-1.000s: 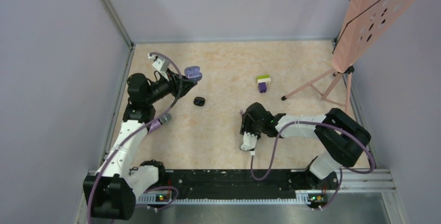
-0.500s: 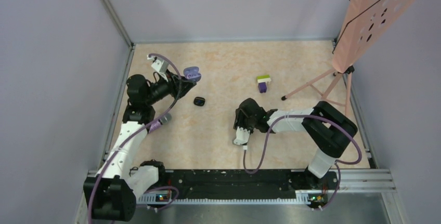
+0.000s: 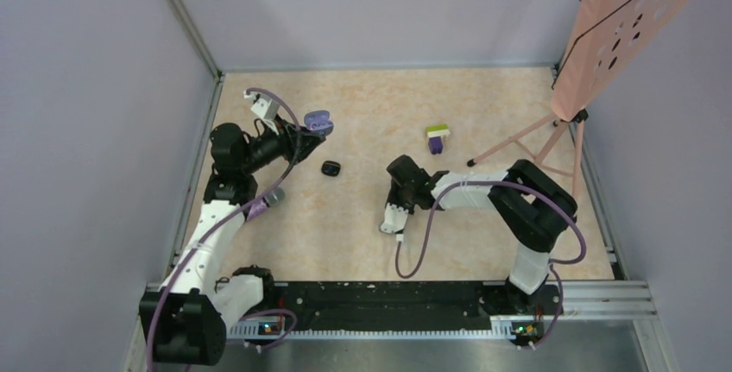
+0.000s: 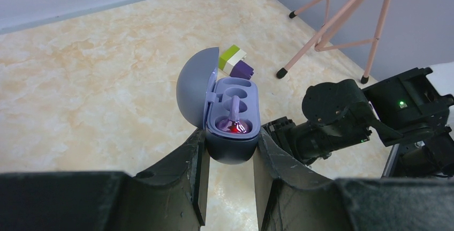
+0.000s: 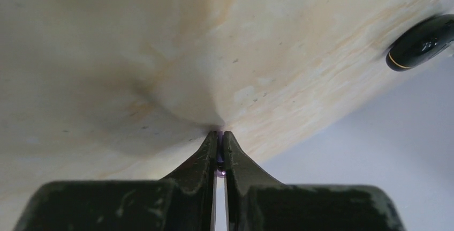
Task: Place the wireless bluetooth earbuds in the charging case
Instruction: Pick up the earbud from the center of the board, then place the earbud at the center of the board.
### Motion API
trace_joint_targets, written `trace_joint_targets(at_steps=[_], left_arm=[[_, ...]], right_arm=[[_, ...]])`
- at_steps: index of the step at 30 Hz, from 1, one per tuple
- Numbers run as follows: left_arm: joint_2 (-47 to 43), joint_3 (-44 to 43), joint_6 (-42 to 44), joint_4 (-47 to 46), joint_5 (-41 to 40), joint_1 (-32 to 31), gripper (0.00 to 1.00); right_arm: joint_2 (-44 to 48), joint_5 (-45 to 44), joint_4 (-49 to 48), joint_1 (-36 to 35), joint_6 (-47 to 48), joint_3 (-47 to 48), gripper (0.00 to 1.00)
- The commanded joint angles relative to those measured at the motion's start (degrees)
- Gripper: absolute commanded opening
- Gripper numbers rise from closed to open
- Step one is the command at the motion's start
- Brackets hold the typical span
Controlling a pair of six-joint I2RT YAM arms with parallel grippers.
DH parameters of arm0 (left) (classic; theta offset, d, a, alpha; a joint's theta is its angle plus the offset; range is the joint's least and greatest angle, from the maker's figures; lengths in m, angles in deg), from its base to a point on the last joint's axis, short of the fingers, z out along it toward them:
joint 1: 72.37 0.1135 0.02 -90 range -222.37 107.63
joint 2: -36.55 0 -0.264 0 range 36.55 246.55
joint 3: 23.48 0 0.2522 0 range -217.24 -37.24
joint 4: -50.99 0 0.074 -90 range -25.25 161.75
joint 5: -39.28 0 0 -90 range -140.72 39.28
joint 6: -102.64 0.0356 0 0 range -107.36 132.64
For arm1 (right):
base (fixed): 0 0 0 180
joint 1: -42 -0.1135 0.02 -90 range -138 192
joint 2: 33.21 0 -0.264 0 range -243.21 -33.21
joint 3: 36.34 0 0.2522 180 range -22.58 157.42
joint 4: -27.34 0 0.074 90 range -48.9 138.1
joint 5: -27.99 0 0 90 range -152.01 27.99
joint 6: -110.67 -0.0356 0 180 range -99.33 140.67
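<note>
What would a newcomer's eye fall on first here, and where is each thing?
The open purple charging case, a red light glowing inside, is clamped in the left gripper on the scene's left. Near the middle, the right gripper is pinched shut on a tiny purple earbud, with a small black case lying between the arms. A pink stand fills the far right corner.

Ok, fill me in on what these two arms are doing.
The left hand holds the purple charging case raised off the table, lid open, with one purple earbud seated in a slot and the other slot empty. The right hand is pinched shut on a tiny purple piece, tips at or just above the table near its middle. A small black case lies on the table between the arms.
</note>
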Motion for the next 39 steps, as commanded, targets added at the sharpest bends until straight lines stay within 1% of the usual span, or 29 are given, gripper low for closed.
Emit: trace_joint_targets(at_steps=[1,4,5,7,9,12,13,15,16,18,19,23,28,31,33,35,37,39], left_arm=[[1.68,-2.21,-0.87,-2.59,0.49,0.24,0.0],[3.14,-3.73,-0.2,-1.53,0.9,0.24,0.0],[3.75,-4.34,-0.03,-1.12,1.13,0.24,0.0],[4.79,-5.32,0.69,-0.33,1.64,0.24,0.0],[5.89,-6.43,1.58,0.75,1.99,0.24,0.0],[7.54,-8.03,2.63,1.77,3.32,0.25,0.0],[8.18,-8.34,2.73,1.81,3.83,0.24,0.0],[9.67,-9.05,2.8,1.98,4.93,0.31,0.0],[10.32,-9.42,3.1,1.95,5.66,0.31,0.0],[11.55,-10.12,4.04,1.82,8.07,0.32,0.0],[12.2,-10.56,4.56,1.76,10.0,0.28,0.0],[14.72,-11.33,4.94,0.91,16.89,0.24,0.0],[16.65,-11.52,4.86,-0.94,21.42,-0.01,0.0],[16.5,-11.72,6.63,-0.1,21.77,-0.49,0.0],[16.06,-12.23,9.37,3.32,20.39,-1.2,0.0],[15.67,-12.49,11.52,4.85,20.22,-2.0,0.0],[15.73,-12.82,11.73,5.08,21.78,-2.72,0.0],[15.88,-13.39,11.93,5.95,21.86,-3.51,0.0]], right_arm=[[-1.84,0.45,3.47,0.21,-0.45,6.25,0.02],[-3.13,-0.65,6.43,0.79,-14.28,13.25,0.0],[-3.83,-1.02,8.51,1.09,-20.48,16.79,0.0],[-5.77,-0.75,15.56,2.17,-34.56,26.13,0.0],[-7.33,2.13,23.17,4.16,-48.73,35.61,0.0],[-8.08,14.08,32.89,9.99,-68.12,47.57,0.0],[-7.39,19.33,34.62,11.94,-73.24,48.55,0.0],[-4.93,31.53,35.09,16.14,-80.75,46.65,0.0],[-3.21,38.37,34.11,17.76,-83.91,44.43,0.0],[0.62,48.08,29.59,20.37,-89.36,39.33,0.0],[3.18,50.82,27.06,21.08,-93.07,37.21,0.0],[8.65,58.05,19.28,21.44,-101.97,32.73,0.0],[11.6,61.43,4.56,21.49,-115.96,28.06,0.0],[11.01,61.44,0.87,21.51,-119.43,28.22,0.0],[10.39,61.27,-0.78,21.49,-122.85,28.9,0.0],[10.48,61.37,-4.78,21.47,-126.34,28.45,0.0],[10.65,60.84,-8.53,21.11,-129.57,28.19,0.0],[11.22,58.91,-9.73,20.29,-130.39,28.54,0.0]])
